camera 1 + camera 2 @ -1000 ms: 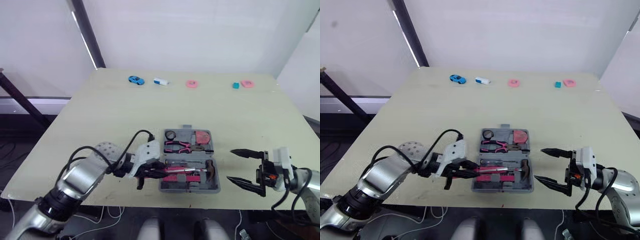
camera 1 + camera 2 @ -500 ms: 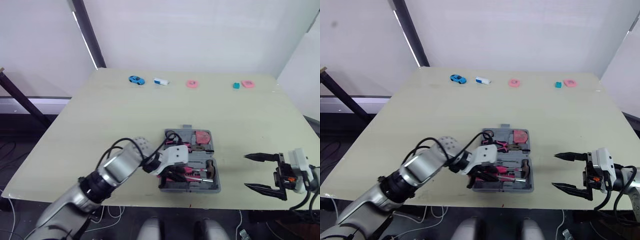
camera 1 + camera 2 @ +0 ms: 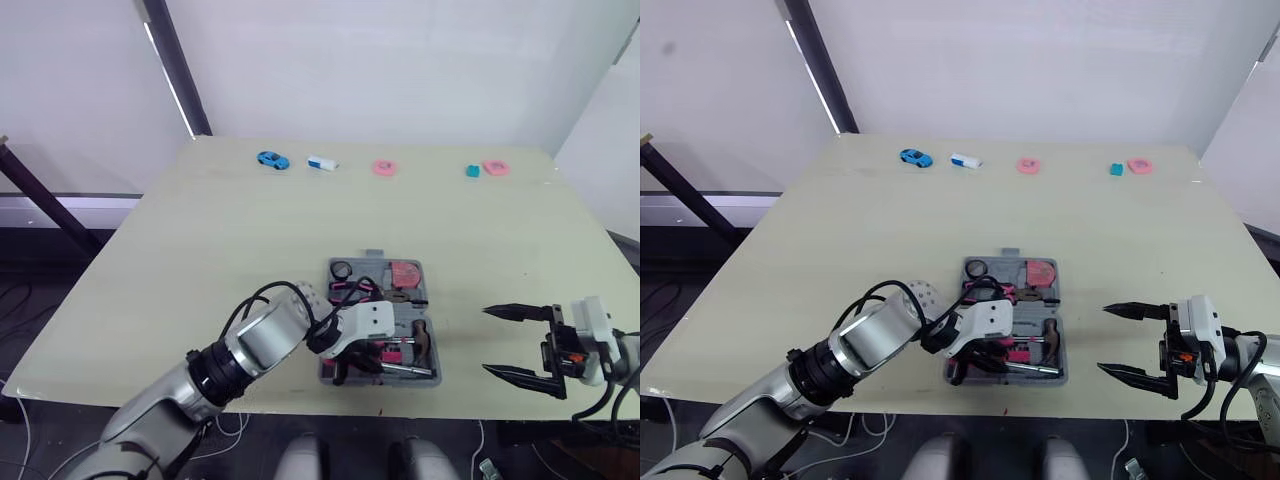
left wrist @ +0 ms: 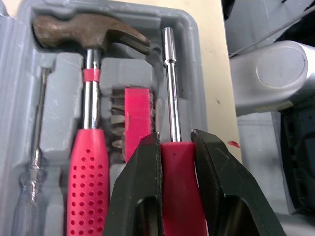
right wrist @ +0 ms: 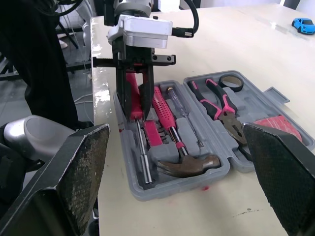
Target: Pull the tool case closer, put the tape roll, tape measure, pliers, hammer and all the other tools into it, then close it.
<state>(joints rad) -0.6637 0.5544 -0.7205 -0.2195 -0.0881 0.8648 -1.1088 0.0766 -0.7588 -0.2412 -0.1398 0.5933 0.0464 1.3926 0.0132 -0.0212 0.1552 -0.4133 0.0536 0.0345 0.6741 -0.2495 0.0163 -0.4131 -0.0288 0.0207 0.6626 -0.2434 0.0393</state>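
In the left eye view I am counting one tool case [image 3: 428,377], lying open in the lower middle of the frame, and five small things in a row along the table's [image 3: 200,250] far edge at the top: a blue toy car [image 3: 271,159], a white piece [image 3: 321,162], a pink ring [image 3: 383,167], a teal block [image 3: 471,171] and a pink piece [image 3: 493,167]. The case's upper half is holding the tape roll [image 3: 341,269], the pliers [image 3: 360,291] and the red tape measure [image 3: 405,273]; the hammer [image 3: 425,335] is lying in its lower half. My left gripper [image 3: 345,368] is reaching into that lower half, while my right gripper [image 3: 490,340] is hanging at the lower right, off the case, with its two fingers spread wide. The left wrist view is adding what I am clamping: my fingers [image 4: 147,167] are pinching the red handle of a driver [image 4: 170,73], its steel shaft running along the slot beside the case wall. Next to it I am counting one red bit strip [image 4: 136,113], the hammer with its red dotted handle, and one slim screwdriver [image 4: 37,147]. The right wrist view is showing both case halves at once, with my left gripper standing upright over the driver slot at the upper left and the car in the upper right corner.
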